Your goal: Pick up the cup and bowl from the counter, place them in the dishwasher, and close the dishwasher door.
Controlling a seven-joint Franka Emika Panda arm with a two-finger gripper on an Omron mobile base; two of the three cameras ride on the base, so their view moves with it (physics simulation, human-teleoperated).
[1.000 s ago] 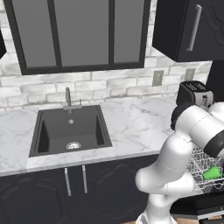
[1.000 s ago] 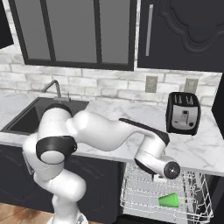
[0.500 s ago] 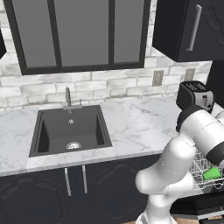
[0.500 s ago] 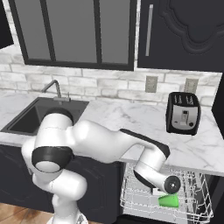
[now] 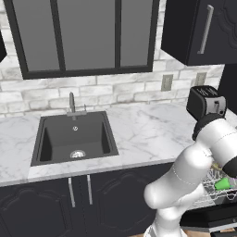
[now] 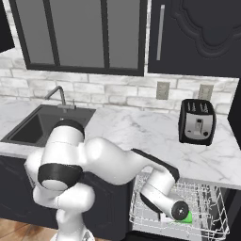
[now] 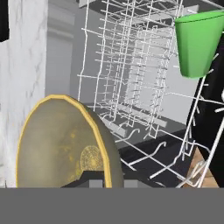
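1. Presently the arm reaches down off the front edge of the counter (image 6: 141, 132) into the pulled-out white wire rack (image 6: 207, 207) of the dishwasher (image 5: 217, 215).
2. In the hand view, the pincer (image 7: 106, 183) is clamped narrowly on the rim of the bowl (image 7: 61, 144), a dull olive dish with a yellow edge, held on edge close to the camera.
3. The bowl sits over the rack wires, beside the grey inner wall of the dishwasher.
4. The cup (image 7: 199, 41), bright green, lies inside the rack; it is also seen there from the right base view (image 6: 186, 217) and the left base view (image 5: 223, 183).
5. A black toaster (image 6: 197, 121) stands on the counter above the dishwasher.
6. The black sink (image 5: 74, 139) is set in the counter, well apart from the dishwasher.
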